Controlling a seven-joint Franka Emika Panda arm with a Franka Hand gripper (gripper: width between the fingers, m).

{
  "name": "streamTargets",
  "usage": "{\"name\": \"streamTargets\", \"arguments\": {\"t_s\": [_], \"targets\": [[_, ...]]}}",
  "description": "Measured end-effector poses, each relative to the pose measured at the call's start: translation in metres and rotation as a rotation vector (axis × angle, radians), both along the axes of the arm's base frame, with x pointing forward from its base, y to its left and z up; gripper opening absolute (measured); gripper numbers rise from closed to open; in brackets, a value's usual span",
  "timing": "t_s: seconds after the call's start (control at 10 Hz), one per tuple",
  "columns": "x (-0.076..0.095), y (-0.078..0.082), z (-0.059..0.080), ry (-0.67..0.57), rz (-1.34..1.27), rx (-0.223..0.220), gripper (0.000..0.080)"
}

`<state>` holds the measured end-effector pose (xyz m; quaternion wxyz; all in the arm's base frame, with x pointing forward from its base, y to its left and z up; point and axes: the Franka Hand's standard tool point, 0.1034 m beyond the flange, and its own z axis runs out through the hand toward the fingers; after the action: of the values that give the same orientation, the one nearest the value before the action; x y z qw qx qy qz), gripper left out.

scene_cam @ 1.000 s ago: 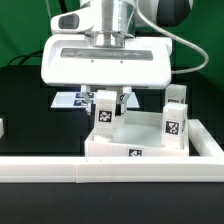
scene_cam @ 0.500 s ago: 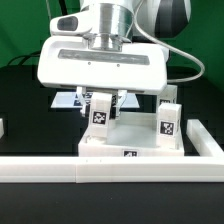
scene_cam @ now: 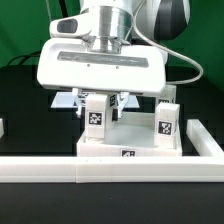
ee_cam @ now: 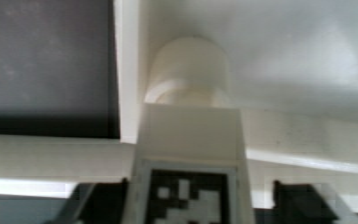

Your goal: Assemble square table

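Standing upright on the tabletop, a tagged leg block sits between the spread fingers of the pincer, which looks released; a second leg stands at the exterior view's right.

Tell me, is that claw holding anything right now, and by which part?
It cannot be told. The gripper straddles the top of a small white tagged leg block standing on the large white square plastic tabletop, but contact is not visible.
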<state>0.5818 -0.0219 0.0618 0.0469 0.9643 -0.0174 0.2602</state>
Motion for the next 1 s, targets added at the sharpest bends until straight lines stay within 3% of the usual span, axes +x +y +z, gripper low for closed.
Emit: {"name": "streamTargets", "arguments": {"t_s": [0.1, 0.2, 0.4, 1.0], "targets": [[0.0, 0.0, 0.0, 0.0, 0.0, 0.0, 0.0524], [0.0, 0.0, 0.0, 0.0, 0.0, 0.0, 0.0625], [0.0, -0.001, 0.0, 0.005, -0.001, 0.001, 0.0645], [0.006, -0.008, 0.034, 0.036, -0.015, 0.044, 0.0649]]}}
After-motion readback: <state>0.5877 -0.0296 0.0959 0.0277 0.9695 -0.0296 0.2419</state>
